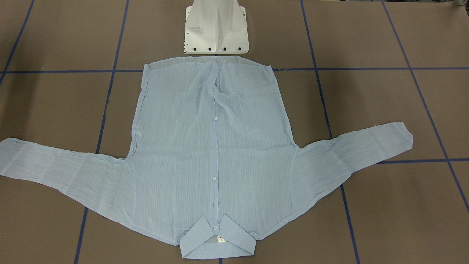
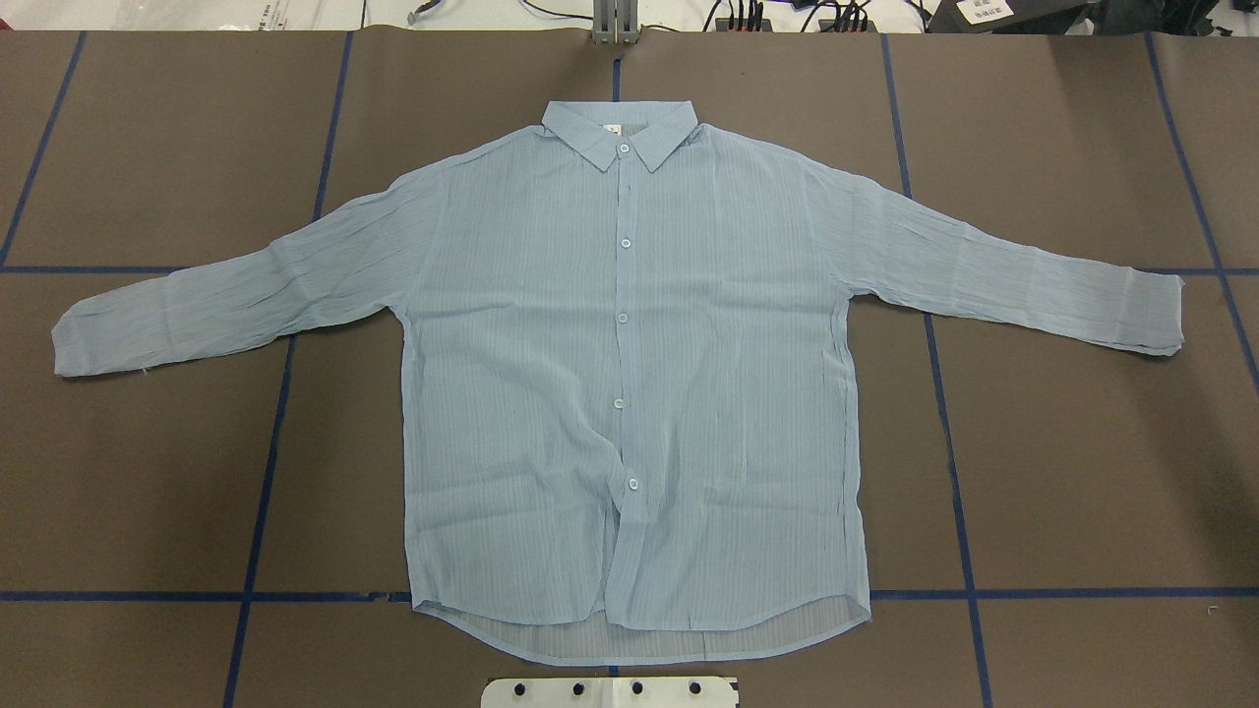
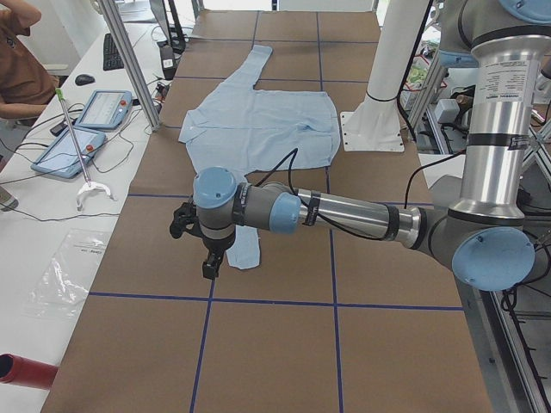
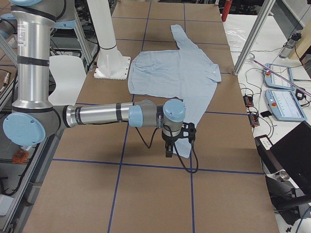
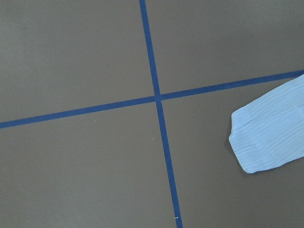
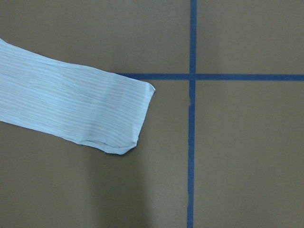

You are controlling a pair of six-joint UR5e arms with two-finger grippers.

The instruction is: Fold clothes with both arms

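Observation:
The pale blue striped shirt [image 2: 629, 393] lies flat and buttoned on the brown table, sleeves spread, collar [image 2: 620, 133] on the far side, hem toward the robot base. It also shows in the front view [image 1: 212, 146]. In the exterior left view my left gripper [image 3: 209, 265] hangs over the end of the near sleeve; I cannot tell whether it is open or shut. In the exterior right view my right gripper [image 4: 168, 150] hangs by the other sleeve's end; I cannot tell its state either. The wrist views show only a cuff each, one in the left wrist view [image 5: 270, 142] and one in the right [image 6: 95, 118], no fingers.
The white pedestal base [image 1: 216, 29] stands just behind the hem. Blue tape lines [image 2: 944, 393] grid the table. Control tablets [image 3: 86, 112] and cables lie on the side table, behind an aluminium post [image 3: 129, 60]. A seated person [image 3: 21, 52] is there.

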